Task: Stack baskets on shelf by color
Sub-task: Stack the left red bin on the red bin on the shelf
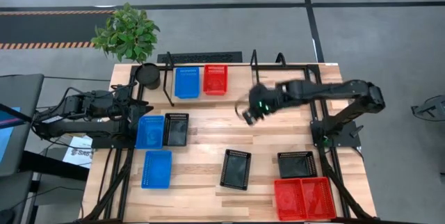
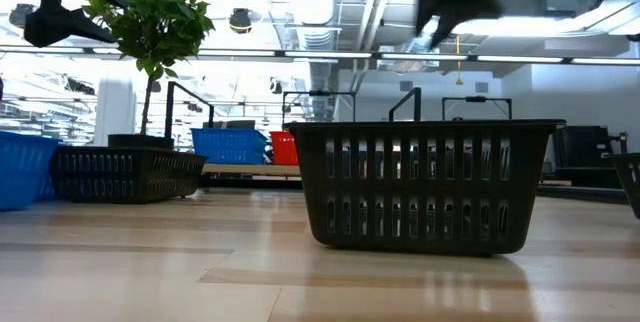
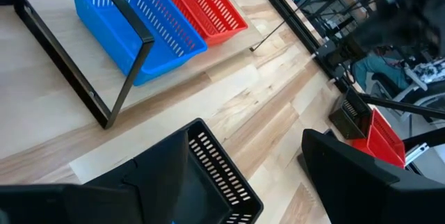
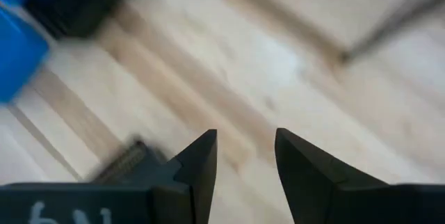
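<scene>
On the shelf (image 1: pixel 236 78) at the table's far side, a blue basket (image 1: pixel 186 82) and a red basket (image 1: pixel 215 79) stand side by side on their bottoms. On the tabletop lie a blue (image 1: pixel 149 131) and a black basket (image 1: pixel 175 129) side by side, another blue one (image 1: pixel 156 168), two more black ones (image 1: pixel 236 168) (image 1: pixel 296 163), and two red ones (image 1: pixel 304 197) at the near right. My right gripper (image 1: pixel 248 113) (image 4: pixel 247 161) hangs open over bare wood near the shelf, with nothing between its fingers. My left gripper (image 3: pixel 271 182) waits open at the table's left.
A round black pot (image 1: pixel 147 76) stands at the shelf's left end, with a leafy plant (image 1: pixel 127 30) behind the table. The shelf's black tube hoops (image 3: pixel 118 78) rise above its board. Bare wood lies in the table's middle, between the baskets.
</scene>
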